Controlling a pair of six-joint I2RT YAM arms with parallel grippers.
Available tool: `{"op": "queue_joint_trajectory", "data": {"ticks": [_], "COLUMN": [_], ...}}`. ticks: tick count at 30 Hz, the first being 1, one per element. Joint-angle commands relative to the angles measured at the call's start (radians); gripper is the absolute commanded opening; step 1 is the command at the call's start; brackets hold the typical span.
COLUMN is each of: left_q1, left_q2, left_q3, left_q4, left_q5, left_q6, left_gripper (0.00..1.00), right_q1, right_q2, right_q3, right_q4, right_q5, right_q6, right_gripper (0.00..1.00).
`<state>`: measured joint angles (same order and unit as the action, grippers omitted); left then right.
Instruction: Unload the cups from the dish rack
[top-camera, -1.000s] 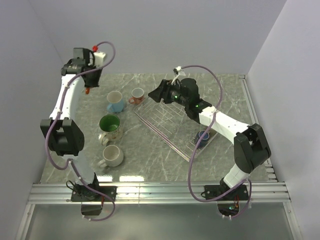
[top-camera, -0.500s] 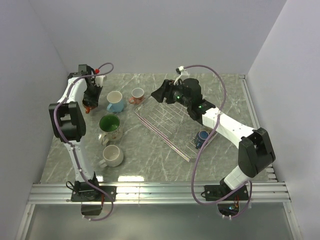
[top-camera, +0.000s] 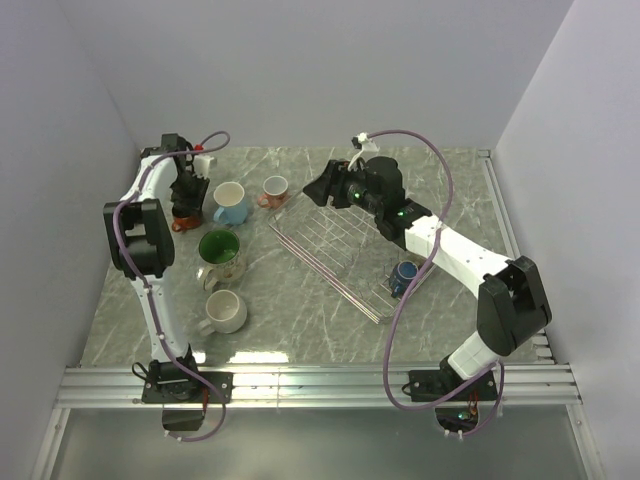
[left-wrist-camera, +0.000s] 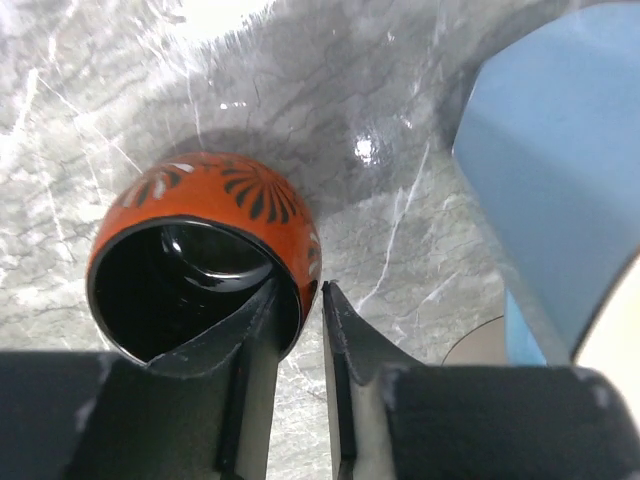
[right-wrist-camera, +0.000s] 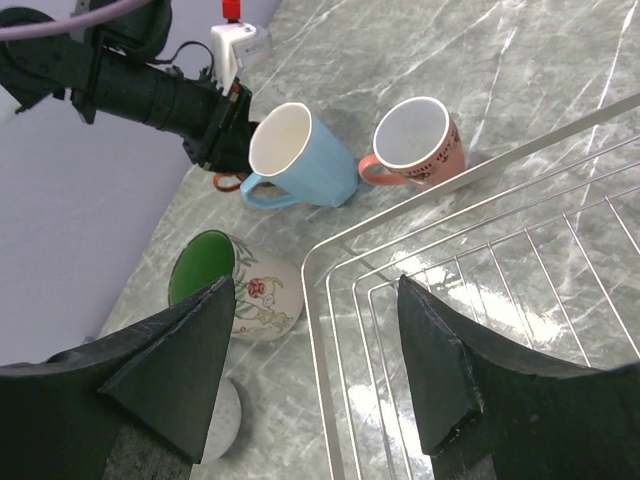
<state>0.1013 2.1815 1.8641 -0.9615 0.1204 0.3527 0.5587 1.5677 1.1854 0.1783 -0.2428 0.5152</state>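
The grey marbled worktop carries everything. On its right half sits the one dish rack, a shallow silver wire basket set askew, with a single dark blue cup in its near right corner. My right hand hangs over the rack's far left corner, fingers spread wide and holding nothing.

I count six cups in all. Five of them stand on the worktop left of the rack. The biggest is the cream cup, flowered outside and green inside, in the middle of that group. The white cup stands nearer than it and the light blue cup farther. The small pinkish-orange cup is just beside the rack's far corner.

At the far left, close to the light blue one, stands the orange-red cup, with black petals outside and glossy black inside. My left hand is letting go of its rim, one finger inside and one outside.
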Motion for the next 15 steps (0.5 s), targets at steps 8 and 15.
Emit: {"op": "queue_joint_trajectory", "data": {"ticks": [8, 15], "left_q1": [0.000, 0.000], "left_q2": [-0.003, -0.104], "left_q3": [0.118, 0.116], "left_q4": [-0.025, -0.026], "left_q5": [0.038, 0.032], "left_q6": [0.009, 0.006], "left_gripper": [0.38, 0.64], "right_q1": [0.003, -0.005], "right_q2": [-0.077, -0.110], "right_q3": [0.019, 0.160], "right_q4": [-0.061, -0.557], "right_q5": [0.072, 0.443], "right_q6": [-0.049, -0.136], "right_gripper": [0.73, 0.75]}}
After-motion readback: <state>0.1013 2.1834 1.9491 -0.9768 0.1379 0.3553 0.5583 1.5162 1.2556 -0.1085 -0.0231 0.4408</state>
